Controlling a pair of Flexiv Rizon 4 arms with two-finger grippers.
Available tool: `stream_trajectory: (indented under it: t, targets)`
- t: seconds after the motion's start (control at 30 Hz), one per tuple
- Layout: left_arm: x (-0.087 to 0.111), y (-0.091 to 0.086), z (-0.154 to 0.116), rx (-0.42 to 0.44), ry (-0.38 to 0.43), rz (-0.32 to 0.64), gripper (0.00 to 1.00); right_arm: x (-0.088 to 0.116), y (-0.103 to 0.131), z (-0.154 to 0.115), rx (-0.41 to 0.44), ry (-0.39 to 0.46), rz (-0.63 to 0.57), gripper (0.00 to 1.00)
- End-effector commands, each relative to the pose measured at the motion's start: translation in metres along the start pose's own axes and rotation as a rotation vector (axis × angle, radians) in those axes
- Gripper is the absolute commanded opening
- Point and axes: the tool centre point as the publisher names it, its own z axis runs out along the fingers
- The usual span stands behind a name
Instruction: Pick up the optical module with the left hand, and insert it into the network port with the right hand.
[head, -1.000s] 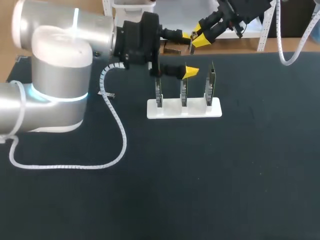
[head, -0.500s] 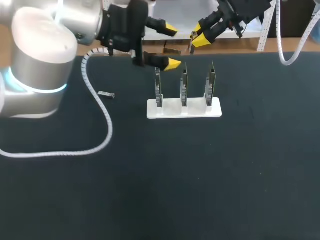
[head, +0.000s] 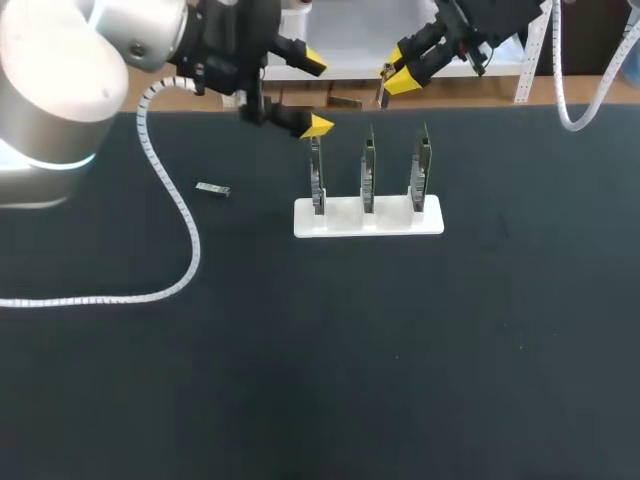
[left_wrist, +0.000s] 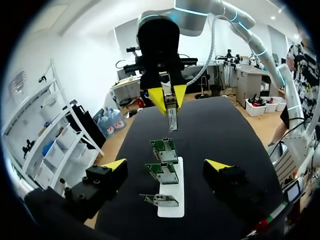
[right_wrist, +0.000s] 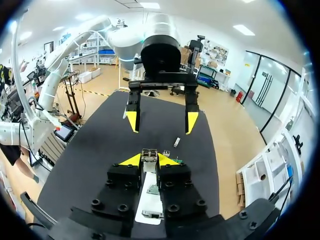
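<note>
My right gripper (head: 398, 76) hangs beyond the table's far edge, shut on a small metal optical module (head: 381, 92). In the right wrist view the module (right_wrist: 149, 154) sits between my own yellow tips (right_wrist: 149, 160). Three upright circuit boards (head: 368, 170) with ports stand in a white holder (head: 340, 221). My left gripper (head: 315, 96) is open and empty, just left of the leftmost board (head: 316, 177), facing the right gripper. In the left wrist view, the boards (left_wrist: 163, 172) lie ahead of the left gripper (left_wrist: 166, 165), the right gripper (left_wrist: 168, 95) beyond them.
A second small module (head: 212, 189) lies loose on the black table (head: 400, 360), left of the holder; it also shows as a loose module (right_wrist: 176, 142) in the right wrist view. My left arm's white cable (head: 175, 215) loops over the table's left part.
My left arm has swung back and to the left, its open gripper moving from over the boards to left of them. The loose module came clear of the cable. The right gripper has not moved.
</note>
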Motion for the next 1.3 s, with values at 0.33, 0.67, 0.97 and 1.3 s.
stream_trajectory:
  t: [0.33, 0.67, 0.97, 1.3]
  targets:
    - [-0.007, 0.008, -0.005, 0.028, 0.078, -0.012, 1.00, 0.000, 0.000, 0.000, 0.002, -0.001, 0.000, 0.00]
    - [-0.007, 0.008, -0.005, 0.028, 0.078, -0.012, 1.00, 0.000, 0.000, 0.000, 0.002, -0.001, 0.000, 0.00]
    - [-0.007, 0.008, -0.005, 0.028, 0.078, -0.012, 1.00, 0.006, 0.004, 0.015, -0.025, -0.044, 0.016, 0.00]
    - [-0.007, 0.008, -0.005, 0.028, 0.078, -0.012, 1.00, 0.012, 0.017, 0.021, -0.041, -0.043, 0.071, 0.00]
